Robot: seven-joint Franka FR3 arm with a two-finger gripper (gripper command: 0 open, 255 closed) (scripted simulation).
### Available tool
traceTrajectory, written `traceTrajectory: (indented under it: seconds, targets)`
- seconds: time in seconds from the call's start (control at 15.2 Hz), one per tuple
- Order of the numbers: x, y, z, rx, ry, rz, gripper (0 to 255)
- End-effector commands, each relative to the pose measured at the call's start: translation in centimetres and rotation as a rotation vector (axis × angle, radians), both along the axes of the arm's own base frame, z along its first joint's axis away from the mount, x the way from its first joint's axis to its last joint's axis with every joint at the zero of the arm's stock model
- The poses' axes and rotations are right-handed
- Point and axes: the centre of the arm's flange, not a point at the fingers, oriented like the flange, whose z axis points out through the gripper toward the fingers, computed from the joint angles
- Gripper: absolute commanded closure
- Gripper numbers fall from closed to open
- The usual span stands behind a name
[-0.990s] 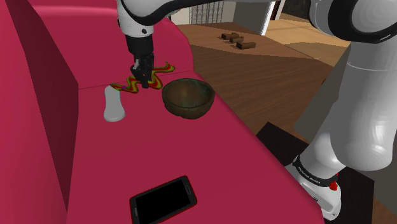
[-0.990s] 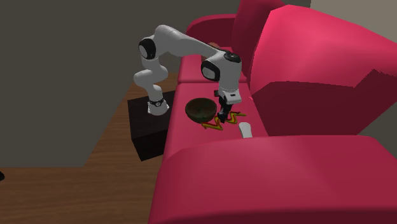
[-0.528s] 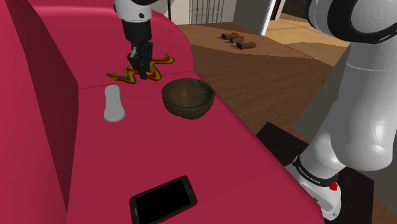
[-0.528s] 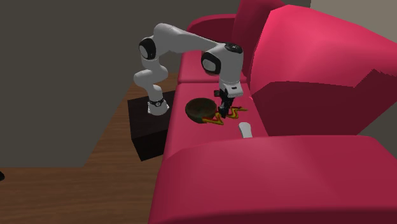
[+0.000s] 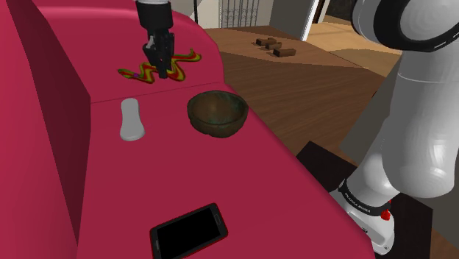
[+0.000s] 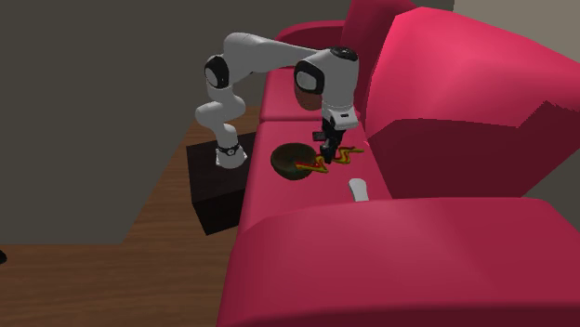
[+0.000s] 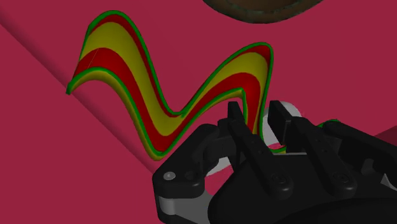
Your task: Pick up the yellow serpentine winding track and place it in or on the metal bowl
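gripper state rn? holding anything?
Gripper: shut on the wavy track, which is clasped between its two fingers.

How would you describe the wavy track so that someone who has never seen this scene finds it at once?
Look at the big red sofa, then at the black gripper over its seat, near the dark bowl. The track is the wavy strip that it clasps. Unlike the bowl, the white object and the black phone, it is striped yellow and red with green edges.
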Motion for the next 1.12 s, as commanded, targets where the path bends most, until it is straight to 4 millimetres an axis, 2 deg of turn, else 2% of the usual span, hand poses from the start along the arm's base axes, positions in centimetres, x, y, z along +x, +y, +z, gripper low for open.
traceTrajectory:
  seconds: [0.0, 0.79, 1.06]
  targets:
    - [-1.3, -0.4, 0.5, 0.0, 0.0, 0.0, 255]
    - [-16.6, -4.4, 0.0, 0.0, 0.0, 0.0, 255]
    - [-16.8, -4.5, -1.6, 0.0, 0.0, 0.0, 255]
